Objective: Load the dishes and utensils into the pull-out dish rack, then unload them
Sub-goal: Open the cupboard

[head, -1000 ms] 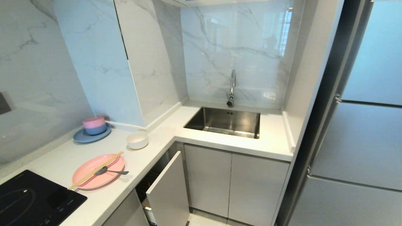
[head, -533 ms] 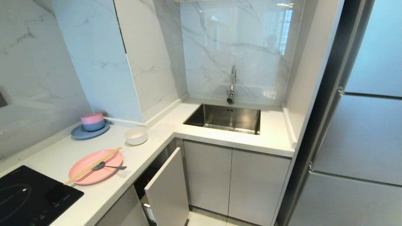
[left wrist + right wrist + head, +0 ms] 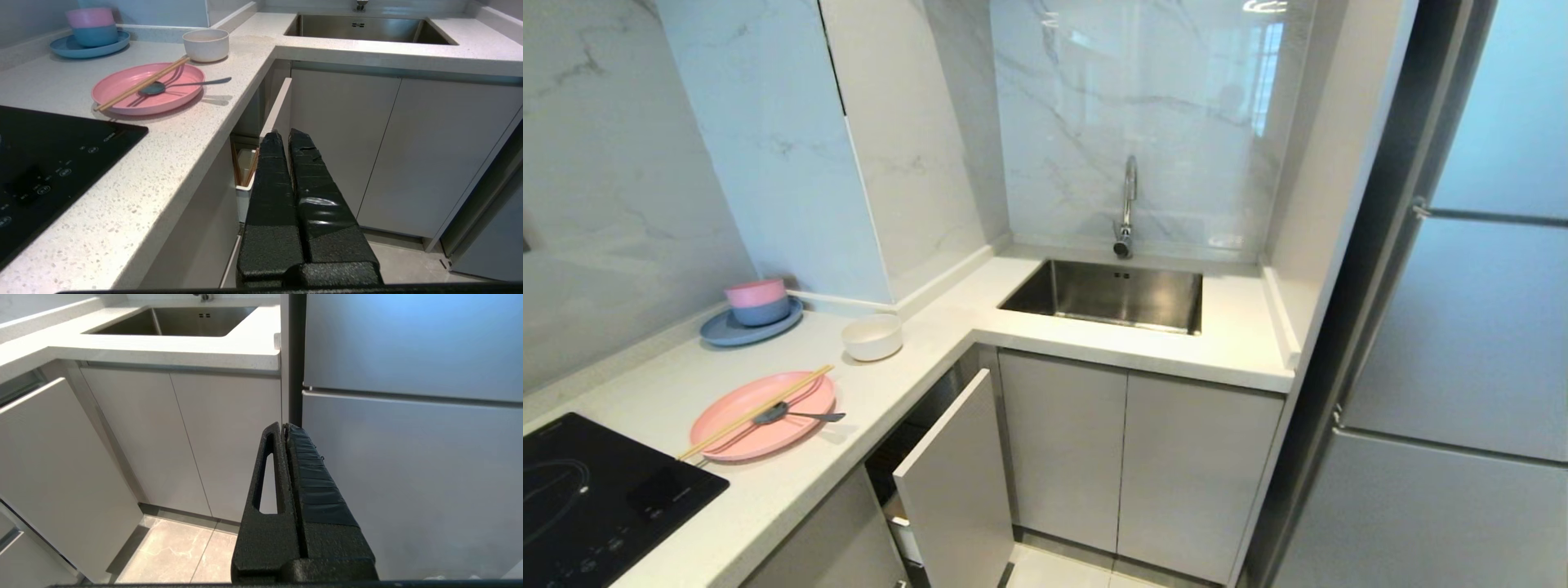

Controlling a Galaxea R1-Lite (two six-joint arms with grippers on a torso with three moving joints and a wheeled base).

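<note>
2 claws [image 3: 286, 136] [image 3: 284, 426] shut tight, empty.

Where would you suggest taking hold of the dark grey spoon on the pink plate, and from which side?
Probably by the thin handle of the spoon. Its end sticks out past the rim of the pink plate toward the counter's front edge, clear of the chopsticks lying beside the spoon's bowl. Coming from above with the jaws across the handle looks best.

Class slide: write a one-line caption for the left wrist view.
Shut left gripper before the part-open pull-out dish rack; wooden chopsticks and grey spoon on a pink plate.
</note>
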